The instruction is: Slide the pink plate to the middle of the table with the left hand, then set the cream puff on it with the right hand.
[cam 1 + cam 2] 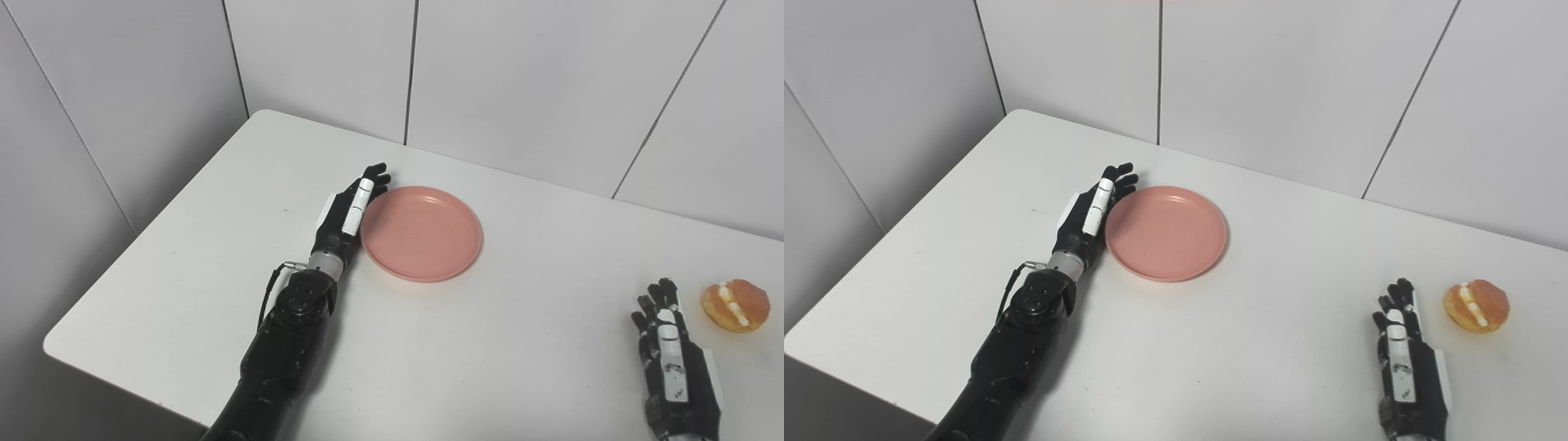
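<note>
my left hand [349, 211]: flat, fingers extended, holding nothing, edge against left rim of pink plate [421, 233] | plate: frame centre, lying right of that hand | my right hand [670, 355]: empty, fingers apart, lower right | cream puff [735, 305]: just right of it

My pink plate [421, 233] lies flat and empty on the white tabletop [490, 355], round with a shallow raised rim. My cream puff [735, 305] sits well apart to its right, golden-brown, split, white cream showing in the cut.
</note>
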